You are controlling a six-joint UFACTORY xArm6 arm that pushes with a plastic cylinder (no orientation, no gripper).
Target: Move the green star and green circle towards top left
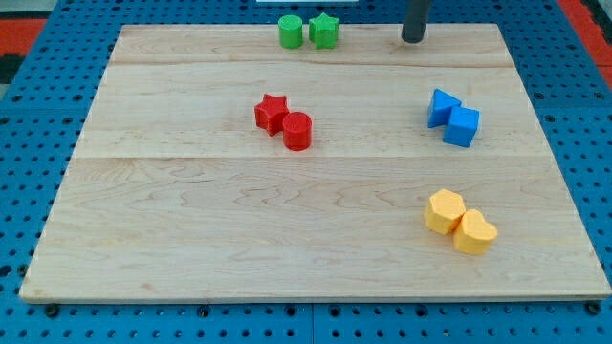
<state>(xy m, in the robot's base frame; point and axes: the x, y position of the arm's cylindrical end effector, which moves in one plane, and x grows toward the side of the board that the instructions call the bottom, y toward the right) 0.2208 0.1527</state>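
Observation:
The green circle [290, 31] and the green star [324, 31] stand side by side with a small gap between them at the board's top edge, a little left of its middle. The circle is on the left of the star. My tip [412, 40] rests on the board near the top edge, to the right of the green star and well apart from it. The rod runs up out of the view's top.
A red star [272, 113] and a red cylinder [297, 131] touch near the board's middle. Two blue blocks [453, 118] sit at the right. Two yellow blocks [460, 223] sit at the lower right. The wooden board [191, 239] lies on a blue pegboard.

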